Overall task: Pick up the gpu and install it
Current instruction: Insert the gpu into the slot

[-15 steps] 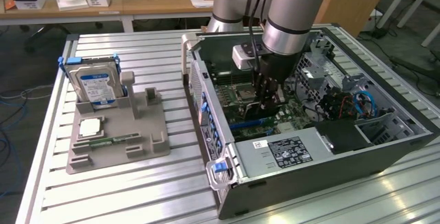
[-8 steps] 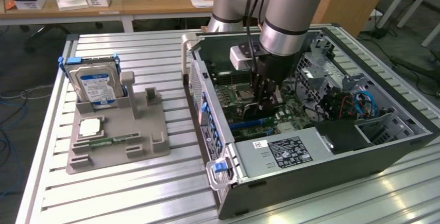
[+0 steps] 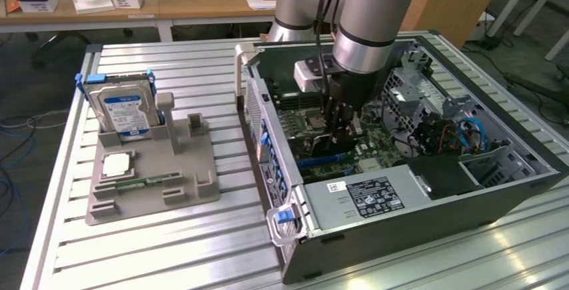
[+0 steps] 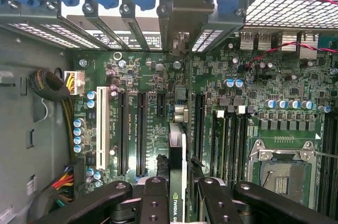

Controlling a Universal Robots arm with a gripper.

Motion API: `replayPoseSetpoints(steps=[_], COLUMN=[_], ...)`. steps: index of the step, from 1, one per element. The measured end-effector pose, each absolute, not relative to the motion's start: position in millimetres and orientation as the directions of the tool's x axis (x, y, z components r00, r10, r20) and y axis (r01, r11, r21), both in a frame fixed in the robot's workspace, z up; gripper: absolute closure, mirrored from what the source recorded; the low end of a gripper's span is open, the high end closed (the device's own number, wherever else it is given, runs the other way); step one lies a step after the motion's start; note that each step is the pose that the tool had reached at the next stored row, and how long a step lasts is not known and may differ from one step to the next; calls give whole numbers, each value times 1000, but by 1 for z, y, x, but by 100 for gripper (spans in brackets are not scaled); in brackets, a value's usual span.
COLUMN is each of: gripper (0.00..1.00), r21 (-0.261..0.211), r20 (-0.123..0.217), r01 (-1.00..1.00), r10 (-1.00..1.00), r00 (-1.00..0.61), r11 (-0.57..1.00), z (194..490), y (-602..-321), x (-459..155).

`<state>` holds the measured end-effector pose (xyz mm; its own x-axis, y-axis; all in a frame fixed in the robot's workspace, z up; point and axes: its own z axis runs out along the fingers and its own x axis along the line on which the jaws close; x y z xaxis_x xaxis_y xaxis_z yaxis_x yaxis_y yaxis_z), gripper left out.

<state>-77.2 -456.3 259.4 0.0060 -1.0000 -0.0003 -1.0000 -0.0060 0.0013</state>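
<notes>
Exterior view high, oblique over open computer case [image 3: 400, 230], wrist view close, facing its motherboard [image 4: 153, 76], shared by both

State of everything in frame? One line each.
pincer: shut on the gpu, inside the case
gpu: held edge-on over the motherboard slots; seating unclear
case: side open
CPU socket: empty
hard drive: upright in the holder
CPU: flat on the holder
memory stick: on its long edge in the holder
</notes>
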Motion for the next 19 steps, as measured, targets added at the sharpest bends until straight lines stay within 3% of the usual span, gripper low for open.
replayPoseSetpoints(steps=[19], gripper=[74], r21=[-5], r20=[0], r01=[-1000], r10=[-1000], r00=[6], r11=[-6], z=[259], y=[-456], x=[-79])
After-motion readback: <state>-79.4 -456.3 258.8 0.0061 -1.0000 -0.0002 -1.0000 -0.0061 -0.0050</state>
